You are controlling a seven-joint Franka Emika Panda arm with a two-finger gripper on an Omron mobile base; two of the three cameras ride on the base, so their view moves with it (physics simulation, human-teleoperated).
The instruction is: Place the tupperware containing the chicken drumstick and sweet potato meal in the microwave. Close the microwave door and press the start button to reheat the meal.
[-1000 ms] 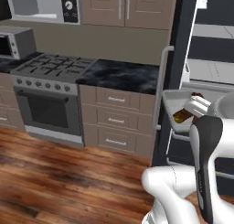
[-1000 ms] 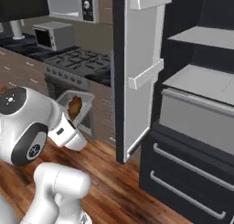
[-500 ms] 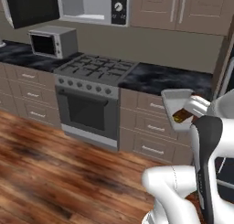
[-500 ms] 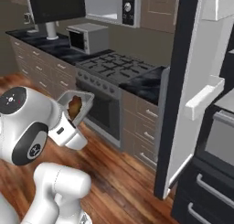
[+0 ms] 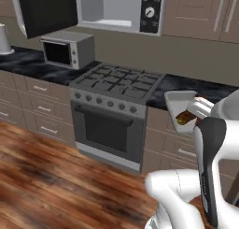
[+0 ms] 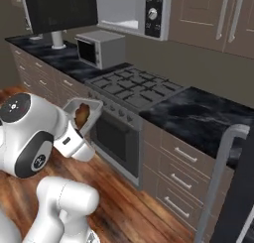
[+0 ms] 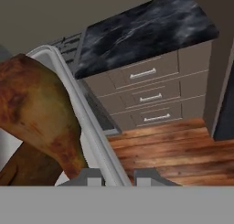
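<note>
Kitchen cabinets now run across both base views where, a second ago, the fridge's open door and shelves took up the right side; half a second ago the stove was already sliding toward centre. Everything shifts together, so the base is turning or driving, not the things moving. The stove (image 5: pixel 116 90) sits near the middle of the left base view, and the microwave (image 5: pixel 119 8), mounted above it at 12 o'clock, shows its pale open cavity. The microwave door (image 5: pixel 46 10) hangs swung out at 10 to 11 o'clock, a black panel. A small grey oven (image 5: pixel 67 50) stands on the counter at 9 o'clock from the stove; that one is not the target.

The tupperware (image 5: pixel 182 106) rides at the arm's end at about 3 o'clock in the left base view, held in the same place against the robot's body as in the earlier pictures. In the right base view it sits at 9 o'clock, tilted up on edge. The gripper (image 7: pixel 118 176) pinches the container's rim between its narrowly set tips. In the hand view the chicken drumstick (image 7: pixel 39 113) lies inside against the wall, at 9 o'clock.

My reading: the carry is under way, and the base is still bringing the microwave into facing position. What remains after that seems to be lifting the container up to the cavity, then shutting the door and pressing start. The tilt of the container may be a risk for the food during the raise.
</note>
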